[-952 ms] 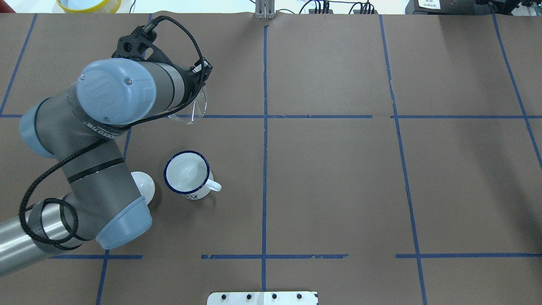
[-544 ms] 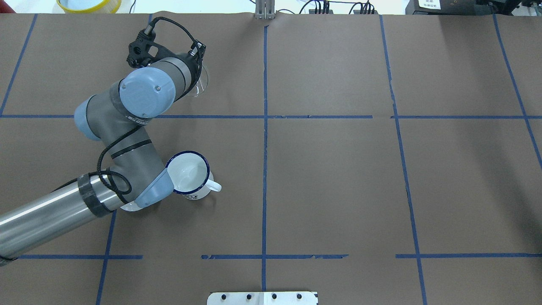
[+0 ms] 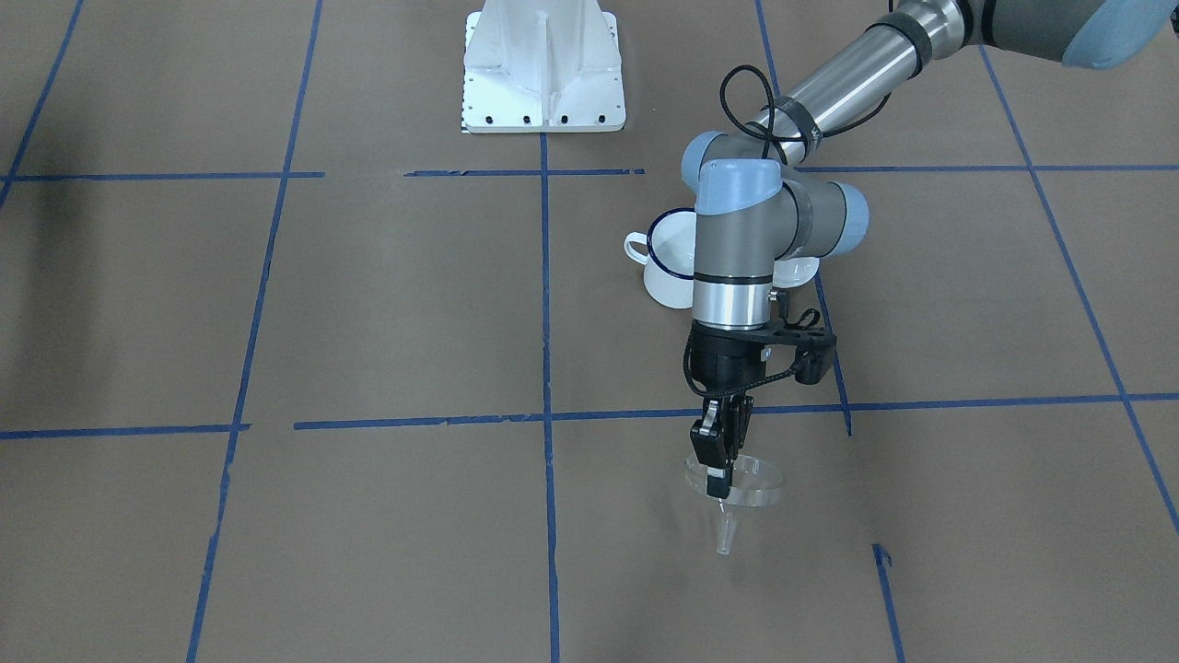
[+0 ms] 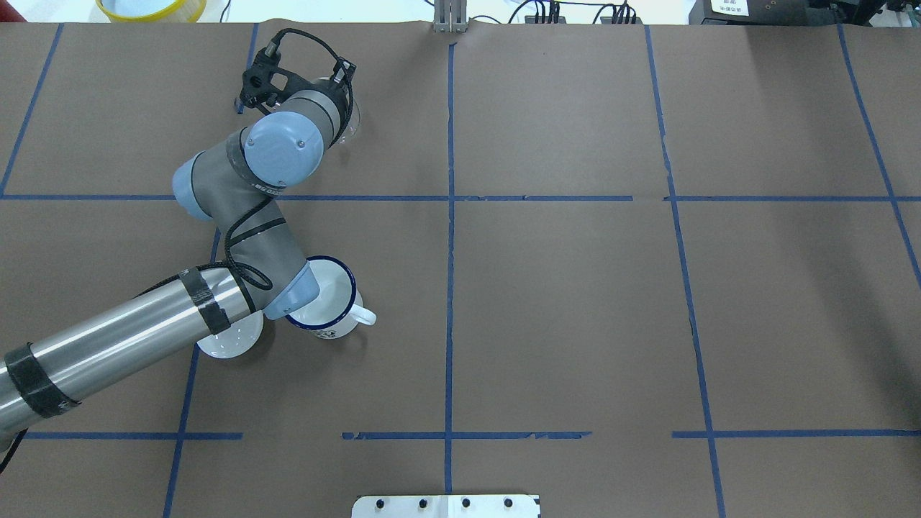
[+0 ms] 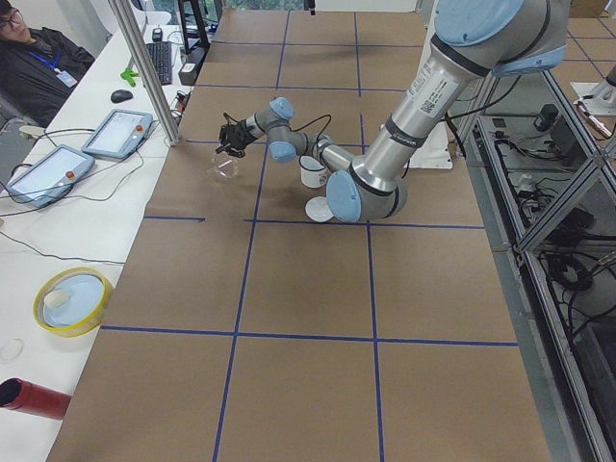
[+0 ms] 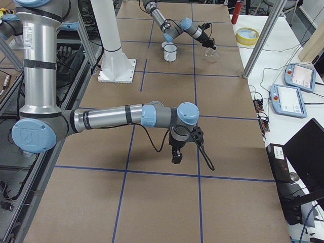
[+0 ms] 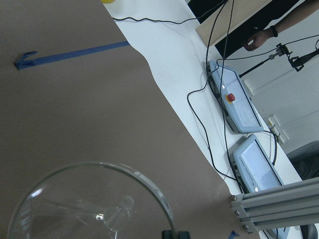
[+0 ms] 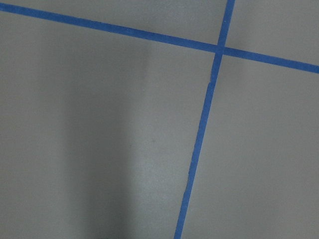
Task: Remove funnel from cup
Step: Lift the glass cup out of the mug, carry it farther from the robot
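The clear funnel (image 3: 748,485) hangs spout down from my left gripper (image 3: 717,481), which is shut on its rim, low over the brown table near the far edge. It also shows in the left wrist view (image 7: 89,204) and the overhead view (image 4: 350,124). The white mug with the dark blue rim (image 4: 332,311) stands upright nearer my base and holds nothing; my left elbow covers its left side. It also shows in the front view (image 3: 665,269). My right gripper (image 6: 175,158) hangs above bare table; I cannot tell whether it is open or shut.
A white domed lid (image 4: 229,342) lies beside the mug, partly under my left forearm. A yellow-rimmed bowl (image 4: 150,7), control pendants (image 5: 117,133) and an aluminium post (image 5: 144,72) stand past the table's far edge. The robot's white base plate (image 3: 543,74) is at the near side.
My left arm has carried the funnel farther from the mug toward the far edge and lower. Its elbow now overlaps the mug's rim. The mug has not moved.
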You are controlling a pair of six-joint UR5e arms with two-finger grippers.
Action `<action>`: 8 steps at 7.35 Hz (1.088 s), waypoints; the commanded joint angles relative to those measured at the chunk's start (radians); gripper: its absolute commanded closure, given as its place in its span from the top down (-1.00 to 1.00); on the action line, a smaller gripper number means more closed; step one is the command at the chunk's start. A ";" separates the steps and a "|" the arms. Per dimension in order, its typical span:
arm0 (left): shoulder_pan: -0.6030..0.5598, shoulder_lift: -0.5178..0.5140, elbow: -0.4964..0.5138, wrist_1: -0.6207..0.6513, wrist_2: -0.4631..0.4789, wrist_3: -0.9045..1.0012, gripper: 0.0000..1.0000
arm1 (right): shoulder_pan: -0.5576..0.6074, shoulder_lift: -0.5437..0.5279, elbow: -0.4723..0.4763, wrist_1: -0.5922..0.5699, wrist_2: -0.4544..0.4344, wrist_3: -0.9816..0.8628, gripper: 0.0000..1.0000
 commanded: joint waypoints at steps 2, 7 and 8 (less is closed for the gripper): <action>-0.001 -0.003 0.019 -0.007 0.001 0.008 0.21 | 0.000 0.000 0.000 0.000 0.000 0.000 1.00; -0.013 0.094 -0.199 0.021 -0.095 0.295 1.00 | 0.000 0.000 0.000 0.000 0.000 0.000 1.00; -0.016 0.181 -0.357 0.107 -0.217 0.400 1.00 | 0.000 0.000 0.000 0.000 0.000 0.000 1.00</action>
